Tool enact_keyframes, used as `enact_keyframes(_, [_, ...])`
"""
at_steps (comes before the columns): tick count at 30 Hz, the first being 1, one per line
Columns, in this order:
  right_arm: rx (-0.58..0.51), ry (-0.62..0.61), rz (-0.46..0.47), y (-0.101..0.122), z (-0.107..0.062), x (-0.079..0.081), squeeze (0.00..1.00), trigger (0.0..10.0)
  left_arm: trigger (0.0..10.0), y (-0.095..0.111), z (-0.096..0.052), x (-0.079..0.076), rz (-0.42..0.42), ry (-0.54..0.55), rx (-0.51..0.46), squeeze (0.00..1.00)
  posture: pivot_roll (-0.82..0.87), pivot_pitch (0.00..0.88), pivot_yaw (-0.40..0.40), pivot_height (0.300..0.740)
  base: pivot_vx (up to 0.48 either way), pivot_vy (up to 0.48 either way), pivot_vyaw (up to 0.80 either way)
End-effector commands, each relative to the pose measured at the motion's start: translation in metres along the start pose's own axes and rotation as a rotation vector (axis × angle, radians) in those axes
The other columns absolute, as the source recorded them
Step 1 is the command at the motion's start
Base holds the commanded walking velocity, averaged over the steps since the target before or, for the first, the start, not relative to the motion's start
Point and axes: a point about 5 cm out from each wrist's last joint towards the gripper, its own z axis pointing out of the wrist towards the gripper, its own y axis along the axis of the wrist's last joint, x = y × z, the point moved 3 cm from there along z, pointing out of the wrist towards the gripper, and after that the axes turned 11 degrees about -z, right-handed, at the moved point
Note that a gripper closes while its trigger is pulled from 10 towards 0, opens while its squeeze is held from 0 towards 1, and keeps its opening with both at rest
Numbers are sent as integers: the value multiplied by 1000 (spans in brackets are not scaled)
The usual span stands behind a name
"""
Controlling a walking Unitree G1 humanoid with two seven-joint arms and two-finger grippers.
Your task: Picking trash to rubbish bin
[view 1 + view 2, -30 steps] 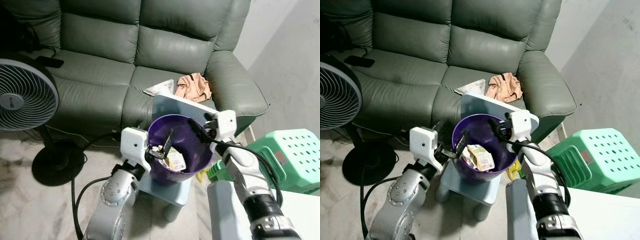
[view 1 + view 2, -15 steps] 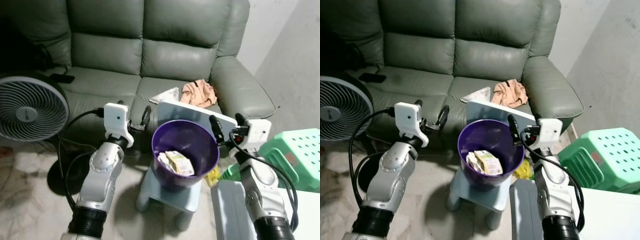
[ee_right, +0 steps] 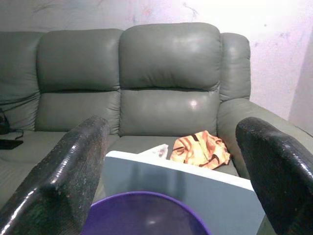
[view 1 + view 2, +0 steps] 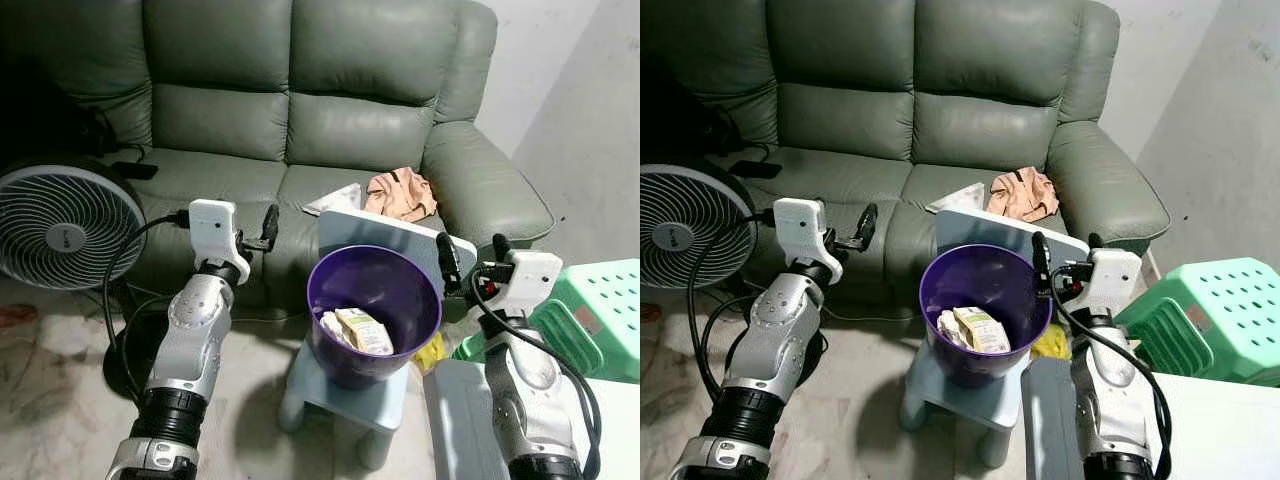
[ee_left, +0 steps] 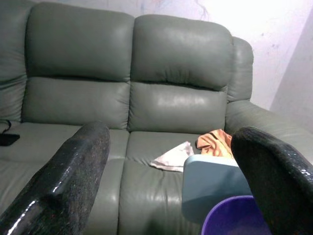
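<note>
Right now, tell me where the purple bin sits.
The purple bin stands on a pale blue stool in front of the green sofa, between the robot's two arms, with cartons inside.

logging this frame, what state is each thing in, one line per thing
purple bin: upright on the small stool, holding trash
carton: lying inside the bin
left gripper: open, empty, raised beside the bin
right gripper: open, empty, at the bin's rim
orange cloth: crumpled on the sofa seat
fan: upright on the floor

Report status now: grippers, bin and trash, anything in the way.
Left gripper open, empty, left of bin. Right gripper open, empty, right of bin. Purple bin on small stool, cartons inside. Paper and orange cloth on sofa.
</note>
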Motion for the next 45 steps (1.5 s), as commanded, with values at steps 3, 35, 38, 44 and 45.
enact_keyframes(3, [-31, 3, -43, 7, 1, 2, 0, 10000, 10000, 2, 2, 1, -1, -10, -17, 0, -24, 0, -66, 740, 0, 0, 0])
enact_keyframes(35, [27, 21, -64, -13, -5, 12, 0, 10000, 10000, -17, -15, 20, -83, 18, -21, 0, -10, 0, -68, 740, 0, 0, 0])
enact_keyframes(38, [27, 23, -65, -12, -4, 12, 0, 10000, 10000, -17, -15, 19, -82, 18, -20, 0, -10, 0, -70, 740, 0, 0, 0])
enact_keyframes(44, [26, 23, -66, -12, -4, 12, 0, 10000, 10000, -17, -15, 19, -84, 18, -21, 0, -11, 0, -72, 740, 0, 0, 0])
enact_keyframes(45, [26, 23, -67, -12, -3, 12, 0, 10000, 10000, -17, -14, 19, -85, 18, -21, 0, -12, 0, -71, 740, 0, 0, 0])
